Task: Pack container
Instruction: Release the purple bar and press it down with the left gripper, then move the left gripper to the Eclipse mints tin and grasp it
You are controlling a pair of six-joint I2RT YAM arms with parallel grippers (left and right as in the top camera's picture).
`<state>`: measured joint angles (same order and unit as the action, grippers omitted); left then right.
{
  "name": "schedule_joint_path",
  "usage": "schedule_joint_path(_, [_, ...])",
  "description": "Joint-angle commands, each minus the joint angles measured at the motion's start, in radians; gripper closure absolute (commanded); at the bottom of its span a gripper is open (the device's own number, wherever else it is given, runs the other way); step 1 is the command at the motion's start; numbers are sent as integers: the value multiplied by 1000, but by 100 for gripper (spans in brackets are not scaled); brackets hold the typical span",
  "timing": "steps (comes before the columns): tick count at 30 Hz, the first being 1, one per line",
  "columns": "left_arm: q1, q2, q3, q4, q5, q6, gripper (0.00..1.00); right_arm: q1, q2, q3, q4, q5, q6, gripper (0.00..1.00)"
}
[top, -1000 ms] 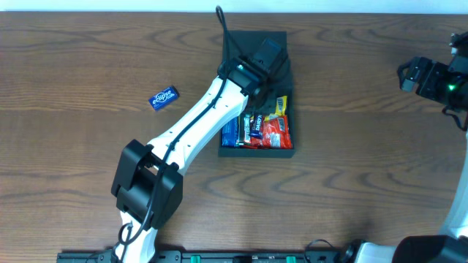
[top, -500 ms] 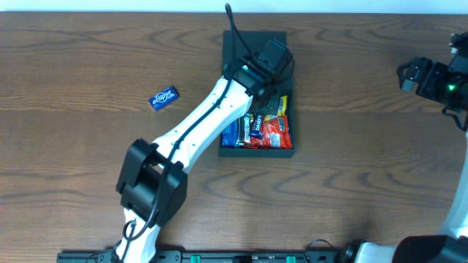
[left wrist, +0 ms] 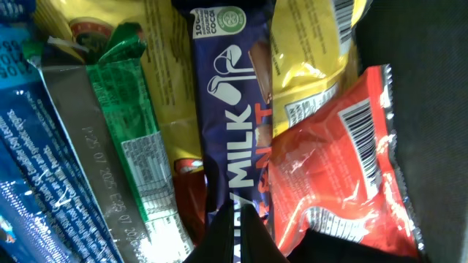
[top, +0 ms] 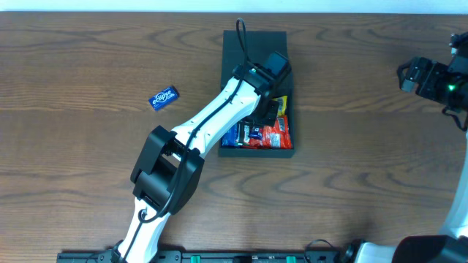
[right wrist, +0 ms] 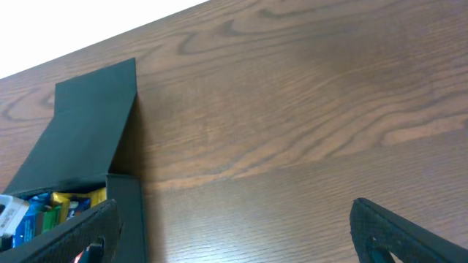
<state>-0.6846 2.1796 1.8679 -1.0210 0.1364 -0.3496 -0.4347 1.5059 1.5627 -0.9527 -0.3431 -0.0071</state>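
The container [top: 256,152] is a dark teal-grey box at the table's middle, with its flap lid [top: 254,44] lying open behind it. It holds several snack packets. My left gripper [top: 269,109] is inside the box. In the left wrist view its fingers [left wrist: 235,219] are shut together, tips down on a dark blue Dairy Milk bar [left wrist: 230,109]. A red packet [left wrist: 336,168], a yellow packet [left wrist: 307,58] and a green bar [left wrist: 135,131] lie beside it. My right gripper [top: 409,75] is open and empty at the far right. Its wrist view [right wrist: 241,234] shows the container [right wrist: 124,212] at the left.
A small blue snack packet [top: 164,97] lies alone on the wooden table, left of the box. The left arm stretches diagonally from the front edge to the box. Bare wood lies between the box and the right gripper.
The left arm has reached down. Its gripper has moved from the box's back part down onto the packets. The right arm has not moved.
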Motion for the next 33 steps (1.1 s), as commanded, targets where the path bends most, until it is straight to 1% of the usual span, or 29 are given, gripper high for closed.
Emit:
schedule_joint_path(1, [-3,-1,12,-20,24,37,94,-7,-17,8,-1,-5,14,1])
schedule_joint_path(5, [-3,-1,12,-34,59,63,93,-7,-17,8,-2,-5,14,1])
schedule_joint_path(11, [13,-29,35,-48,46,62,94,-7,-17,8,-8,-5,14,1])
schedule_joint_path(14, [37,-81,93,-45,-43,61,94,-7,-17,8,-9,-5,14,1])
schedule_joint_path(18, [71,-179,161,-18,-262,58,93,-7,-17,8,-9,-5,14,1])
schedule_joint_path(21, [116,-225,162,-3,-396,65,76,-7,-17,8,-10,-5,14,1])
schedule_joint_path(23, [175,-227,162,-17,-415,113,70,-7,-17,8,-10,-5,14,1])
schedule_joint_path(24, [201,-222,162,-26,-410,134,69,-7,-17,8,-10,-5,14,1])
schedule_joint_path(26, [258,-211,160,-32,-373,247,59,-7,-17,8,-9,-6,14,1])
schedule_joint_path(27, [288,-204,158,-33,-341,328,53,-7,-17,8,-9,-5,14,1])
schedule_joint_path(28, [319,-201,156,-34,-292,422,43,-7,-17,8,-9,-6,14,1])
schedule_joint_path(29, [345,-196,154,-40,-246,495,39,-7,-17,8,-9,-5,14,1])
schedule_joint_path(30, [371,-190,154,-47,-205,560,30,-7,-17,8,-10,-5,14,1])
schedule_joint_path(31, [401,-185,154,-58,-153,634,27,-7,-17,8,-10,-6,14,1])
schedule_joint_path(32, [431,-177,154,-69,-108,694,21,-7,-17,8,-11,-6,14,1])
schedule_joint_path(33, [455,-170,152,-74,-76,736,12,-7,-17,8,-12,-6,14,1])
